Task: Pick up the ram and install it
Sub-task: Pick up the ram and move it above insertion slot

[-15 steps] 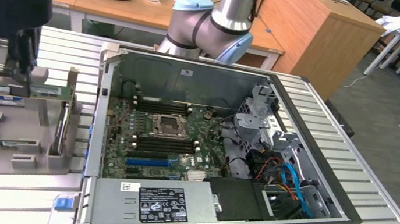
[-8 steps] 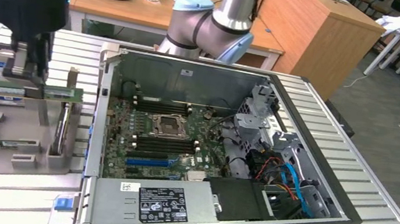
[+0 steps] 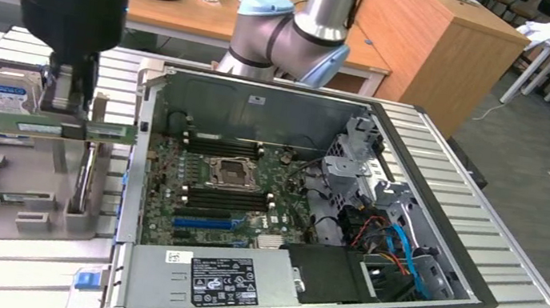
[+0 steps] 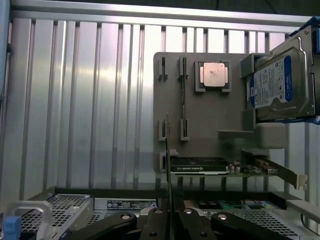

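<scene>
The ram [image 3: 52,126] is a long, thin green board that hangs level in the air above the grey holder [image 3: 43,194], at the exterior view's left. My gripper [image 3: 70,119] comes straight down on it and is shut on its middle. In the wrist view the ram [image 4: 168,160] shows edge-on as a thin line rising from between the black fingers [image 4: 150,222] of the gripper [image 4: 170,222]. The open computer case [image 3: 261,95] lies at the exterior view's right of the gripper. Its motherboard [image 3: 238,189] with the dark memory slots [image 3: 230,200] is exposed.
The grey holder [image 4: 210,125] also carries a silver processor chip [image 4: 215,75], a hard drive [image 4: 280,85] with a blue-white label, an expansion card [image 4: 200,165] and another thin board on edge [image 4: 183,100]. Everything rests on a ribbed metal table [image 4: 75,110]. A wooden desk [image 3: 442,40] stands behind.
</scene>
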Tool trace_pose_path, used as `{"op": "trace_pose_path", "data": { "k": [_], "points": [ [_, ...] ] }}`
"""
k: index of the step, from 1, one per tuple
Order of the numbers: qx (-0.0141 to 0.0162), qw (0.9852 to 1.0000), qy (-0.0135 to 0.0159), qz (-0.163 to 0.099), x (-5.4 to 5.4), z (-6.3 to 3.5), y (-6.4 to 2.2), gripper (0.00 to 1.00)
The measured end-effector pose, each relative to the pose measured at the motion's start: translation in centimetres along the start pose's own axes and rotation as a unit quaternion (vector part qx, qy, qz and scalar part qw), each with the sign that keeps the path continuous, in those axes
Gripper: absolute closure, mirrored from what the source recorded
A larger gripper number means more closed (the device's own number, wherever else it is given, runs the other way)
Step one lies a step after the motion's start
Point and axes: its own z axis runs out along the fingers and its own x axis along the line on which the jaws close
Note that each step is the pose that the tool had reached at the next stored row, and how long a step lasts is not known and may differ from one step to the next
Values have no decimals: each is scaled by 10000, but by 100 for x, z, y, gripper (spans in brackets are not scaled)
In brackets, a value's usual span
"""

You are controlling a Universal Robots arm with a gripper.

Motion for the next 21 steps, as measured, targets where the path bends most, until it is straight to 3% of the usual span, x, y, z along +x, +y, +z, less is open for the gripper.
{"op": "trace_pose_path", "data": {
  "k": [21],
  "points": [
    [-2, 10000, 4, -61, 39, -40, -615, 86]
  ]
}}
